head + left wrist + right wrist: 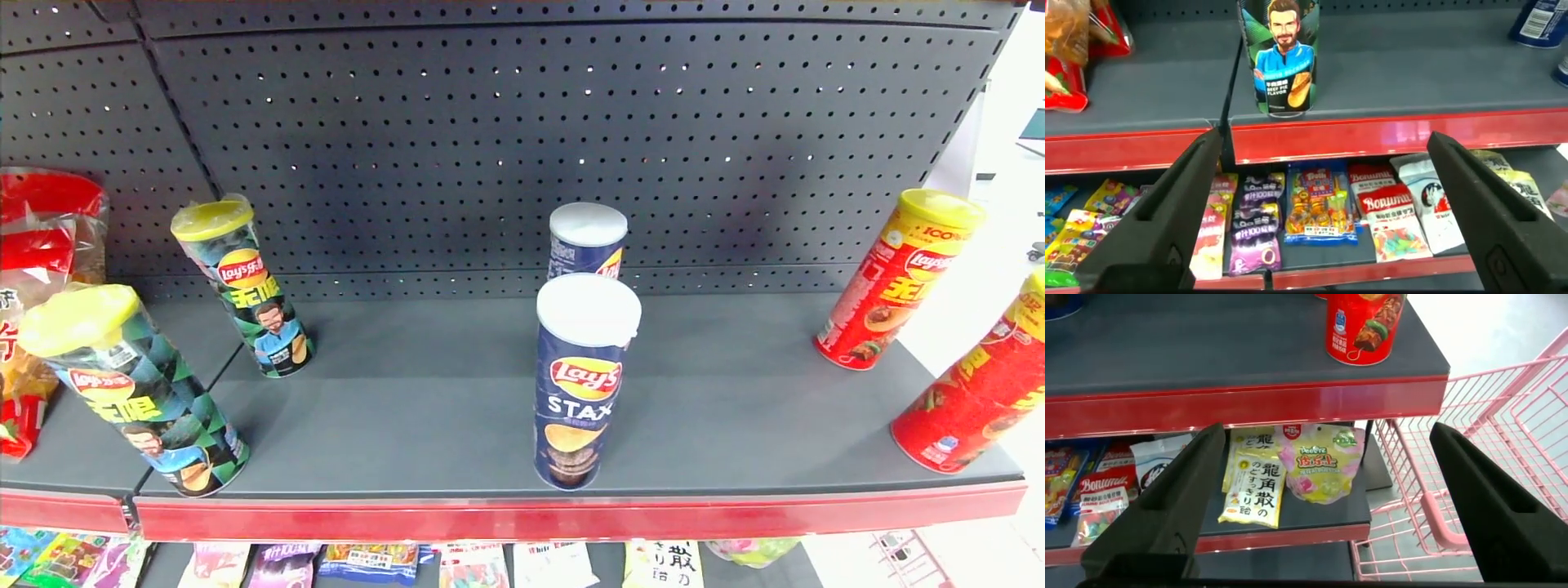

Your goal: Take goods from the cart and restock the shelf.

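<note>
On the grey shelf (424,408) stand chip cans in pairs: two green ones with yellow lids (139,392) (245,286) at the left, two blue ones with white lids (581,380) (588,241) in the middle, two red ones (898,278) (976,400) at the right. My left gripper (1323,220) is open, held in front of the lower shelf below the front green can (1282,53). My right gripper (1327,514) is open too, below the front red can (1362,327), with the pink cart (1486,482) beside it. Both hold nothing.
Red snack bags (37,269) crowd the shelf's far left. The lower shelf carries flat candy and snack packets (1319,204) (1290,469). A perforated back panel (522,139) closes the shelf behind. Bare shelf lies between the can pairs.
</note>
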Motion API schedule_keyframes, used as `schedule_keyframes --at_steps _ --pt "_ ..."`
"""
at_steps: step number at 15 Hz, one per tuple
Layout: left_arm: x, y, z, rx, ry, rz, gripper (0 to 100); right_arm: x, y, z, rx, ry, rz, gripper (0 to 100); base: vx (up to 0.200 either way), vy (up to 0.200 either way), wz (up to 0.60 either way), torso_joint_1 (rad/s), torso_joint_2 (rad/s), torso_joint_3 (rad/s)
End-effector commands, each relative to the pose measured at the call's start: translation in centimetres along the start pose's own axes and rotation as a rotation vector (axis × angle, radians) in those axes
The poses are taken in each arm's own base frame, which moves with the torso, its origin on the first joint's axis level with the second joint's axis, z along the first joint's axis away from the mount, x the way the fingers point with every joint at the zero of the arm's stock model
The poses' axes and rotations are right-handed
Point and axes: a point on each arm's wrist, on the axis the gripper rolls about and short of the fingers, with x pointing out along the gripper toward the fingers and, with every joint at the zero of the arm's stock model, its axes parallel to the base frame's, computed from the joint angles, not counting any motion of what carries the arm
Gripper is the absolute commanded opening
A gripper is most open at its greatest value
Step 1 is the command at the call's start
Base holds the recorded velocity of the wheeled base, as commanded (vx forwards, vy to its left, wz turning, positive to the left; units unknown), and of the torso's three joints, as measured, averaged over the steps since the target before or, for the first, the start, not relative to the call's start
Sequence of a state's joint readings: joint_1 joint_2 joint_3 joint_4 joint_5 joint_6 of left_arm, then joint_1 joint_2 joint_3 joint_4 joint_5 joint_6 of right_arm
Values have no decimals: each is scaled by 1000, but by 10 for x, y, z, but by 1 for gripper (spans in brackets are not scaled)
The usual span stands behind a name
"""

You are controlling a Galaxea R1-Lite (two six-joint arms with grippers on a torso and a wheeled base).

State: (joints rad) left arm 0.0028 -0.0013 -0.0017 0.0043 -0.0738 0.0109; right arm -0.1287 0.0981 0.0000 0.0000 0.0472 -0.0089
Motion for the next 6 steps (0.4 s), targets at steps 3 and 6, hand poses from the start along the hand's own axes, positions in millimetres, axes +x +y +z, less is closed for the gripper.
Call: schedule_keyframes --at_steps 3,6 --pt "0 0 0 -2 2 0 100 0 0 0 0 2 0 100 0 0 0 0 0 0" --pt "0 0 0 -2 2 0 100 0 0 0 0 2 0 100 0 0 0 0 0 0"
